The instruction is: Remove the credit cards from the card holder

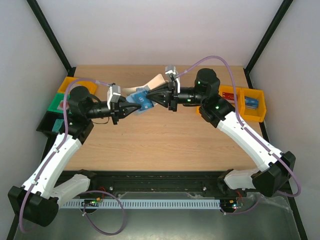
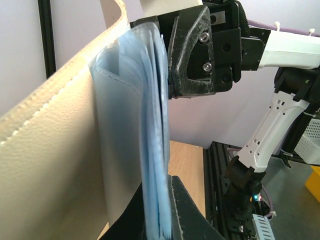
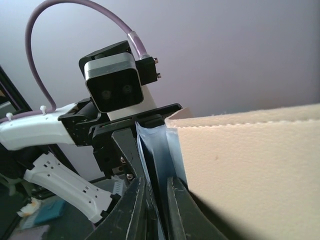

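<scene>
The card holder (image 1: 145,97) is held open in the air above the table's middle, with its pale beige cover (image 1: 156,81) flaring to the back and its blue inside leaves facing forward. My left gripper (image 1: 131,107) is shut on the blue leaves from the left. In the left wrist view the leaves (image 2: 150,150) stand on edge beside the beige cover (image 2: 50,165). My right gripper (image 1: 151,97) is shut on the blue leaves from the right. In the right wrist view its fingers (image 3: 134,210) pinch a blue leaf (image 3: 155,155) beside the cover (image 3: 250,170). A blue card shows in the holder.
An orange bin (image 1: 223,90) at the right holds a small red flat piece (image 1: 228,95). Beside it is a yellow bin (image 1: 261,107) with a blue item. Yellow (image 1: 66,83), green (image 1: 56,102) and black (image 1: 46,123) bins line the left edge.
</scene>
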Controlling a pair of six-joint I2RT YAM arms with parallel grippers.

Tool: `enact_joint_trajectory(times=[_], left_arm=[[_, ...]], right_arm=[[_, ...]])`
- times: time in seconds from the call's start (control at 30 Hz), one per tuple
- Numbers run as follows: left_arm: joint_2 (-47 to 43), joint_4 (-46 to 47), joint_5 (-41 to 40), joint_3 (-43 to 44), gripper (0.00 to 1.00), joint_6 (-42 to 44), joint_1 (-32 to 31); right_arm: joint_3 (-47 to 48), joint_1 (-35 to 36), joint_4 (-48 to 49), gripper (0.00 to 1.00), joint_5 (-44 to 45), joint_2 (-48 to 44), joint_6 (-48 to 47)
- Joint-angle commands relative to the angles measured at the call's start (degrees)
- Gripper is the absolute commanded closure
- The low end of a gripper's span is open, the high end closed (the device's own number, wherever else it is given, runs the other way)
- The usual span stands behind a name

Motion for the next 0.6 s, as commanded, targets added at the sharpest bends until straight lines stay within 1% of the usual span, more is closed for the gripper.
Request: enact_joint_trajectory(times=[0.0, 0.17, 0.23, 0.3, 0.37, 0.4, 0.5, 0.57], left_arm=[[-0.58, 3.06, 0.95, -0.51, 0.98, 0.28, -0.09], [-0.62, 0.85, 0.05, -0.3, 0.98, 2.51, -0.13], [-0.71, 0.37, 0.05, -0.25, 0.98, 2.97, -0.21], [-0.78, 0.35, 0.04, -0.32, 0.98, 3.06, -0.26], [-0.88, 0.26, -0.03, -0.34, 0.98, 3.1, -0.22], [-0.91, 0.25, 0.02, -0.26, 0.98, 3.1, -0.24], [-0.93, 0.54, 0.02, -0.25, 0.98, 3.01, -0.22], [-0.79, 0.59, 0.04, -0.25, 0.98, 2.88, -0.23]], right_arm=[[-0.21, -0.3, 2.06, 0.85, -0.99, -0.63, 1.1], [-0.18, -0.3, 8.84, 0.84, -1.05, 0.65, 6.73], [0.01, -0.34, 9.69, 0.84, -1.58, 1.37, 7.91], [0.2, -0.3, 9.91, 0.86, -1.9, 1.71, 8.18], [0.13, -0.3, 10.14, 0.91, -2.35, 1.77, 8.17], [0.19, -0.3, 9.96, 0.91, -2.59, 1.87, 8.08], [0.36, -0.3, 7.22, 0.9, -2.04, 1.92, 6.3], [0.48, -0.32, 5.55, 0.92, -1.77, 1.9, 5.0]])
